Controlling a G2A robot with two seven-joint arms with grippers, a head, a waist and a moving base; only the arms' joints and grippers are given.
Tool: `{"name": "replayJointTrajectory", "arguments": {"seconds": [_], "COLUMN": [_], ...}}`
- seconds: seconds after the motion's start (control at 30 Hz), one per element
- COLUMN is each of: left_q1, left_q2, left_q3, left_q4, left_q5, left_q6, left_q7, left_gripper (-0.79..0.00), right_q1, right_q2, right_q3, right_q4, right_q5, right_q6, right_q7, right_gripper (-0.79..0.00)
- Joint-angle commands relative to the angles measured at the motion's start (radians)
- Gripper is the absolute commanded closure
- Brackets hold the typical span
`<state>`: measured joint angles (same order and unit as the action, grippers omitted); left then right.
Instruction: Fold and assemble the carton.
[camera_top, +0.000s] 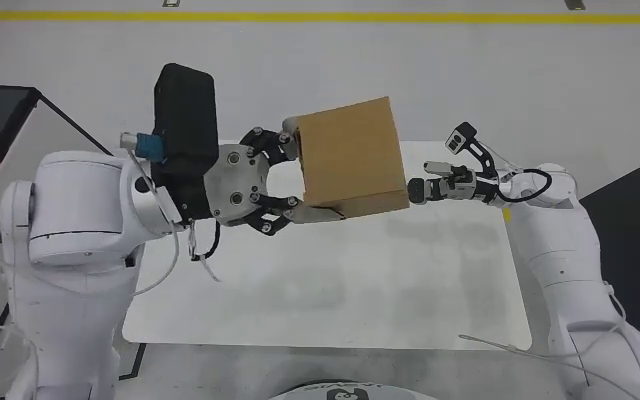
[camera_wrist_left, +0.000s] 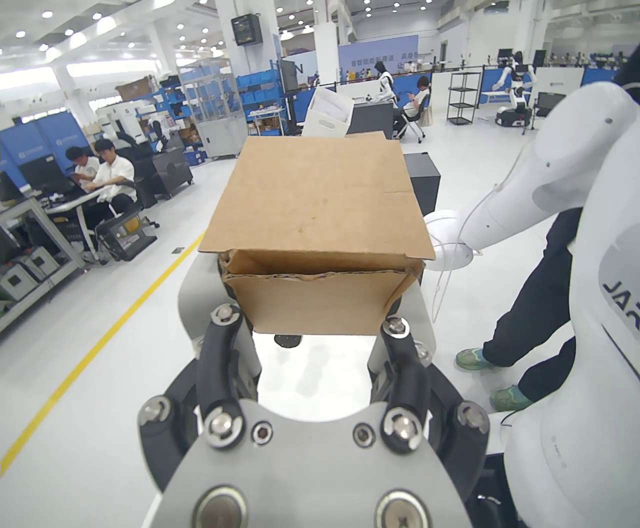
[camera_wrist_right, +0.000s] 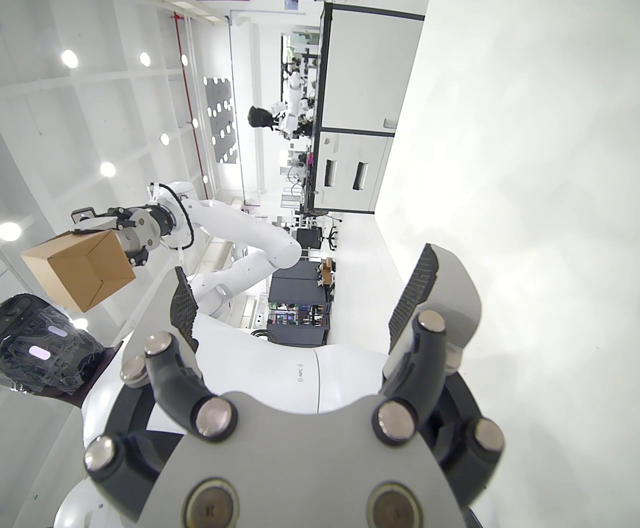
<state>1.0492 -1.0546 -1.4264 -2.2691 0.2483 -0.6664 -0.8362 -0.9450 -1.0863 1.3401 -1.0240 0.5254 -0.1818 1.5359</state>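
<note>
Gripping one end of the brown carton (camera_top: 350, 155) (camera_wrist_left: 315, 200) (camera_wrist_right: 80, 275), left gripper (camera_top: 298, 170) (camera_wrist_left: 307, 305) holds it in the air over the white table's (camera_top: 350, 290) far edge, fingers clamped on opposite sides. Right gripper (camera_top: 415, 190) (camera_wrist_right: 305, 295) sits near the carton's other end, fingers wide, empty.

Surface (camera_top: 330, 290): white slab, rounded corners, centre toward 6 o'clock.
Floor (camera_top: 500, 60): pale grey; yellow line (camera_top: 320, 17) at 12 o'clock.
</note>
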Motion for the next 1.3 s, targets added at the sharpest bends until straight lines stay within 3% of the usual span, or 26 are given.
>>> {"name": "replayJointTrajectory", "arguments": {"seconds": [0.0,0.23,0.5,0.67,0.73,1.03,1.1,1.27], "left_q1": [0.000,0.000,0.016,0.012,0.009,0.009,0.021,-0.032], "left_q2": [0.000,0.000,0.006,0.003,0.005,0.004,0.002,0.011], "left_q3": [0.001,0.000,-0.085,-0.113,-0.108,-0.118,-0.127,-0.122], "left_q4": [0.000,-0.004,-0.025,-0.045,-0.063,-0.069,-0.069,-0.081], "left_q5": [-0.003,-0.003,0.293,0.499,0.587,0.610,0.635,0.924], "left_q6": [0.003,0.001,-0.214,-0.346,-0.346,-0.328,-0.312,-0.346], "left_q7": [-0.002,0.007,0.118,0.265,0.281,0.290,0.363,0.552], "left_gripper": [0.000,0.000,0.000,0.000,0.000,0.000,0.000,0.000], "right_q1": [0.000,0.000,0.000,0.000,0.000,0.000,0.000,0.000], "right_q2": [0.000,0.000,0.000,0.000,0.000,0.000,0.000,0.000], "right_q3": [0.000,0.000,0.000,0.000,0.000,0.000,0.000,0.000], "right_q4": [0.000,0.000,0.000,0.000,0.000,0.000,0.000,0.000], "right_q5": [0.000,0.000,0.000,0.000,0.000,0.000,0.000,0.000], "right_q6": [0.000,0.000,0.000,0.000,0.000,0.000,0.000,0.000], "right_q7": [0.000,0.000,0.000,0.000,0.000,0.000,0.000,0.000], "right_gripper": [-0.785,-0.785,-0.785,-0.785,-0.785,-0.785,-0.785,-0.785]}}
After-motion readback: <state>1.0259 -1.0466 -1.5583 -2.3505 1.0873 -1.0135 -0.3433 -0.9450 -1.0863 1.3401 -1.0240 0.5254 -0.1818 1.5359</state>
